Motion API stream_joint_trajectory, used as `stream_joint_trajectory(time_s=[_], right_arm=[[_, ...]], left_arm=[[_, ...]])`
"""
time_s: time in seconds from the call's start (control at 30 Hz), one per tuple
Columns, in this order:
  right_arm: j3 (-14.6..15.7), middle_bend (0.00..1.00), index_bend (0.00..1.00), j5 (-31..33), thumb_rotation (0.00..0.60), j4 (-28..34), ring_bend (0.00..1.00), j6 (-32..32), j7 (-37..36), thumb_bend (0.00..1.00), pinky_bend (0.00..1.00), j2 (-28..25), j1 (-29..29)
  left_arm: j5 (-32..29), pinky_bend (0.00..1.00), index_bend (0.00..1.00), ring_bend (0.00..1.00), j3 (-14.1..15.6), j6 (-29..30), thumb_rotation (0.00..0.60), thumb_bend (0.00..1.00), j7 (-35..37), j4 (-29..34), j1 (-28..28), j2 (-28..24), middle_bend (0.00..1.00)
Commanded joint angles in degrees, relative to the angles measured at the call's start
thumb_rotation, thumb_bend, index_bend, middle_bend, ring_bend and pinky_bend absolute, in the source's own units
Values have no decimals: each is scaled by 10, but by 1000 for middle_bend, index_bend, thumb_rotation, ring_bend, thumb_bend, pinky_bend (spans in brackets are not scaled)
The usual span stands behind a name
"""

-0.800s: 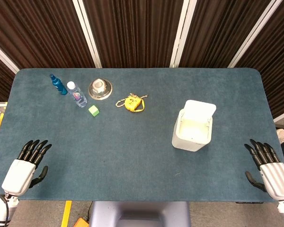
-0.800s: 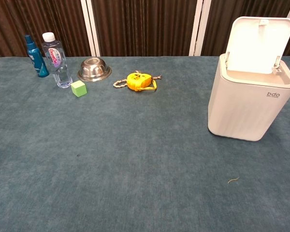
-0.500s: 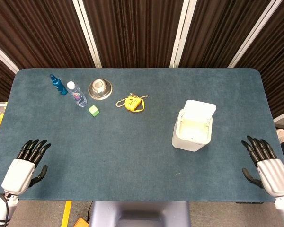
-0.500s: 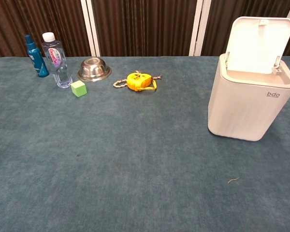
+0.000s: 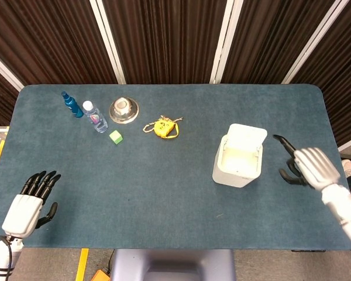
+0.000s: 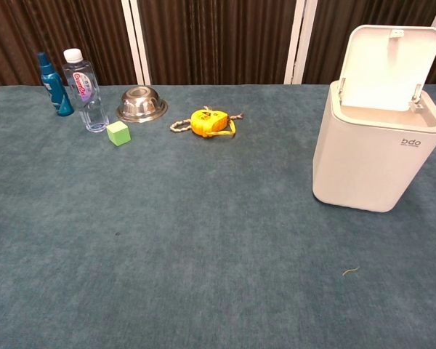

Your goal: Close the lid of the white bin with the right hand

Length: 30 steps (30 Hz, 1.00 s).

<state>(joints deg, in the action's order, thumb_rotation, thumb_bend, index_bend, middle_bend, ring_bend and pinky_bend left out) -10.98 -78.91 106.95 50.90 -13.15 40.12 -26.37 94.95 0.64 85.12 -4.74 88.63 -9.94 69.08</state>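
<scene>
The white bin [image 5: 238,159] [image 6: 376,153] stands on the right half of the table with its lid [image 5: 247,137] [image 6: 389,67] hinged up and open. My right hand [image 5: 304,165] hovers just to the right of the bin, index finger extended and the other fingers curled, holding nothing and not touching it. At the table's front left edge my left hand [image 5: 30,202] lies open and empty. Neither hand shows in the chest view.
At the back left stand a blue bottle [image 5: 72,105] [image 6: 54,85], a clear water bottle [image 5: 95,116] [image 6: 83,90], a steel bowl [image 5: 123,110] [image 6: 141,105], a green cube [image 5: 116,137] [image 6: 118,133] and a yellow toy with a cord [image 5: 162,127] [image 6: 207,121]. Dark curtains hang behind the blue table [image 5: 164,193].
My right hand has lifted from the table's front right edge and moved up and left toward the bin's right side. The left hand and the bin stay as they were.
</scene>
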Motion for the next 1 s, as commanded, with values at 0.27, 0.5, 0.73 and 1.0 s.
stream_joint_trajectory(time_s=[0.27,0.5,0.73,1.0], right_arm=[[-31,1000,175,293,600,13,1000,-183,140,511,1000,-42,-200],[6,1000,201,365,600,-9,1000,-197,192,512,1000,-1,-249],[28,1000,211,402,600,-36,1000,-209,203,513,1000,37,-276],[29,1000,220,363,600,-4,1000,-201,190,513,1000,10,-260]], left_arm=[[-16,144,68,29,-6,-8,600,488,3,4,-2,-2,104],[-21,148,65,33,-6,-13,600,487,4,4,-3,-4,103],[-24,149,63,34,-6,-16,600,487,1,4,-3,-3,101],[-25,149,33,34,-8,-7,600,487,6,3,0,-3,101]])
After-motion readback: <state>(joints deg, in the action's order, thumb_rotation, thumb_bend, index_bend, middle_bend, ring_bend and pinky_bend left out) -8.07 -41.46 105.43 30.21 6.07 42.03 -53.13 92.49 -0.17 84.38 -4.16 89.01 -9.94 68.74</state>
